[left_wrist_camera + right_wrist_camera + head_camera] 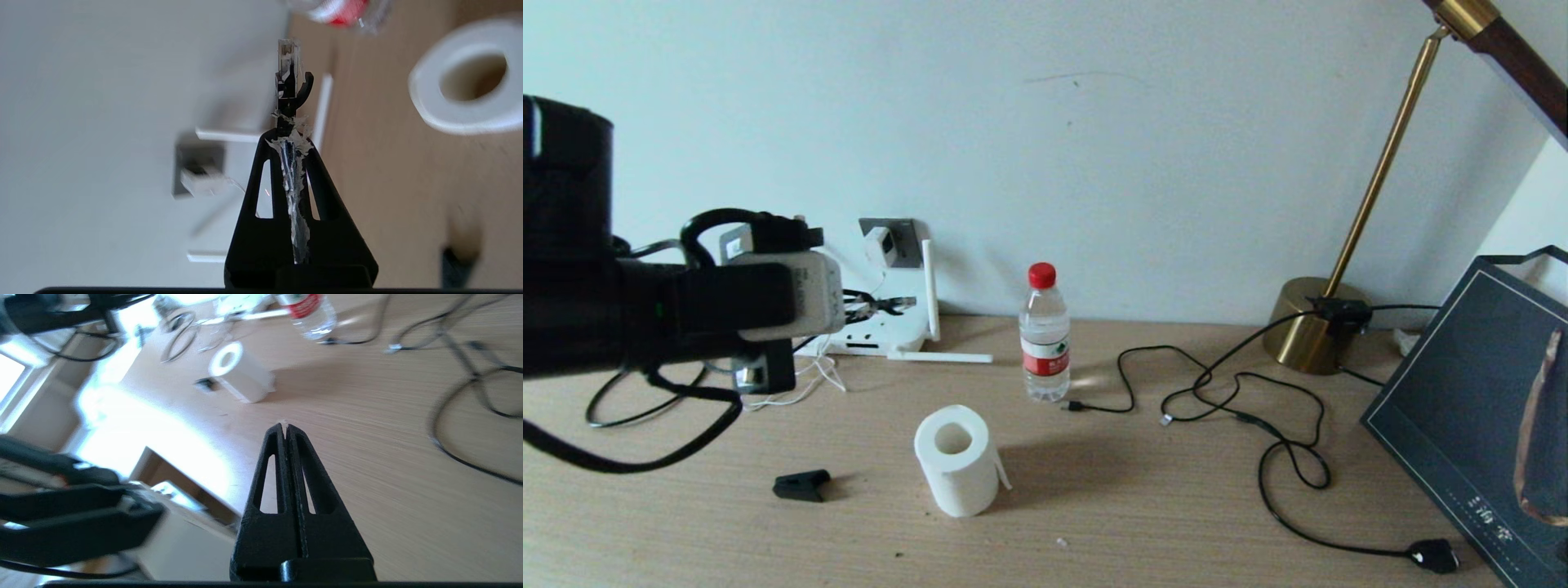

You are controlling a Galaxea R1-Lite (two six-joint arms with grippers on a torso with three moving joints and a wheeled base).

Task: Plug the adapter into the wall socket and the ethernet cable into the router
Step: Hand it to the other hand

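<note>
Left wrist view: ethernet cable (pixel 288 69) clamped in left hand (pixel 289 136), connector protruding beyond fingertips.

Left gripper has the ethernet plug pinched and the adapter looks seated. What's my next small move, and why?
Probably ease the left gripper toward the router: it is shut on the ethernet cable, clear connector tip free, and the adapter already sits in the wall socket.

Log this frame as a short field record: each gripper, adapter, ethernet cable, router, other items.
left gripper: shut on ethernet cable, clear connector sticking out past the fingertips, near the router
right gripper: shut, holding nothing, above the desk
adapter: sitting in wall socket
router: on the desk by the wall, ethernet not yet plugged in
other: paper roll, water bottle, brass lamp
</note>
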